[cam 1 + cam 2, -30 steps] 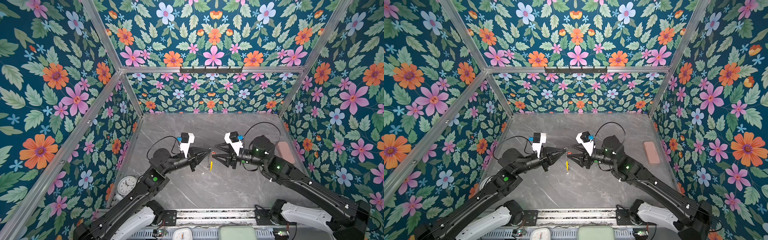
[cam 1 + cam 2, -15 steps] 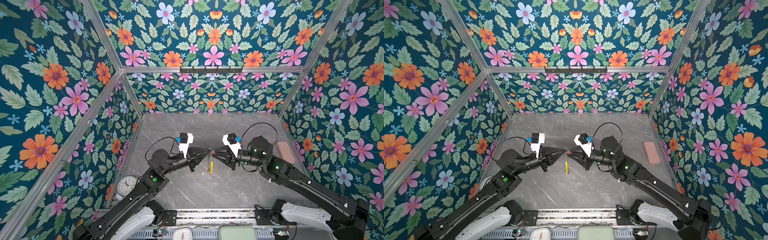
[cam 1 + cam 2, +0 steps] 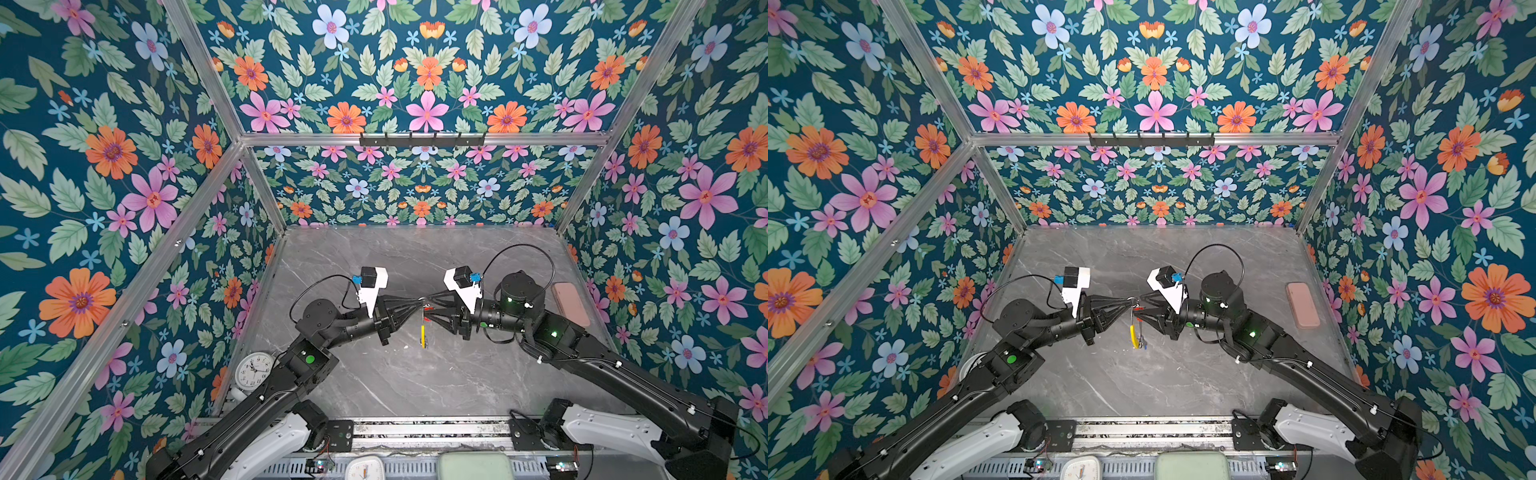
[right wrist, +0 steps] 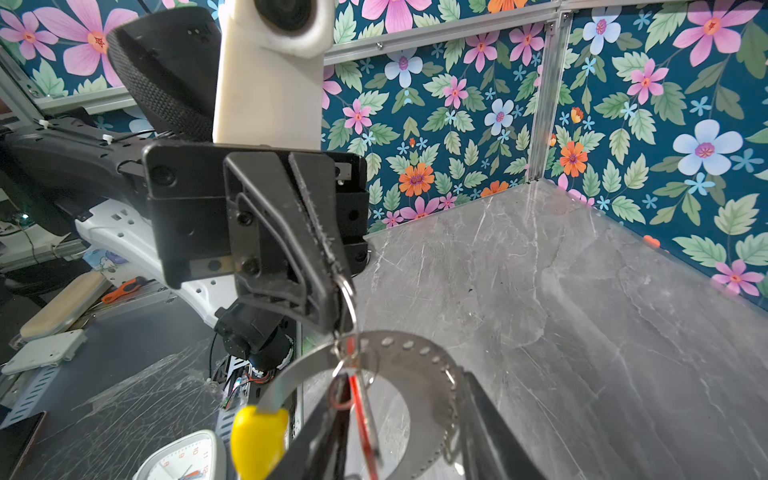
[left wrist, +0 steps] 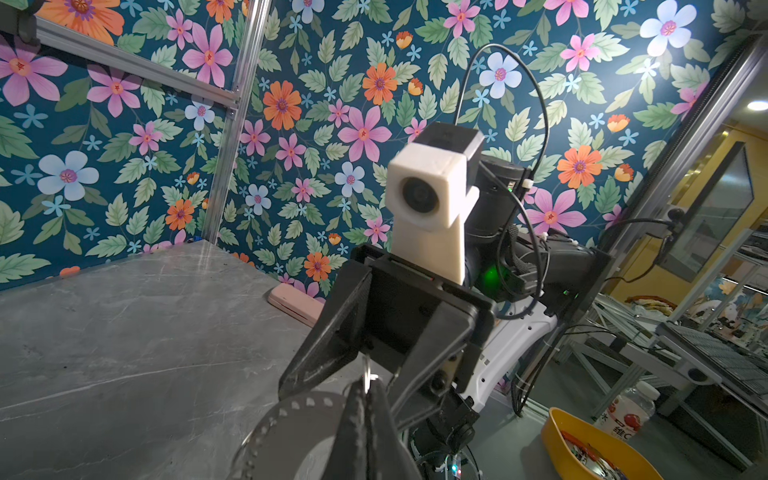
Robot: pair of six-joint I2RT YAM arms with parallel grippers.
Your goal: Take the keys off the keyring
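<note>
Grey marbled tabletop (image 3: 415, 386) lies inside floral walls (image 3: 124, 166), and both of your arms meet above its middle, tips almost nose to nose. Your left gripper (image 3: 417, 301) is pinched fully closed. The right wrist view shows its fingers (image 4: 316, 249) clamped on a small metal loop (image 4: 347, 297) at the top of the keyring (image 4: 415, 351), so the hoop hangs below those tips with its yellow section (image 4: 257, 436) low on one side. In both top views you see the hoop nearly edge-on, a thin line dropping from the point where the two grippers meet. Your right gripper (image 3: 430, 308) has its jaws standing partly apart, one on either side of the hoop's upper part. From its own wrist camera the two fingers (image 4: 492, 428) flank the grey band, and the key with the red tag (image 4: 360, 411) dangles in the gap between them. You cannot tell from these views whether either pad touches the tag or the hoop. The key with the blue tag (image 3: 1145, 346) shows only as a small blue speck beside the hoop's lower end. A round white clock (image 3: 253, 370) stands by the left wall and a flat pink case (image 3: 571, 303) lies by the right wall, both well apart from the keyring.
</note>
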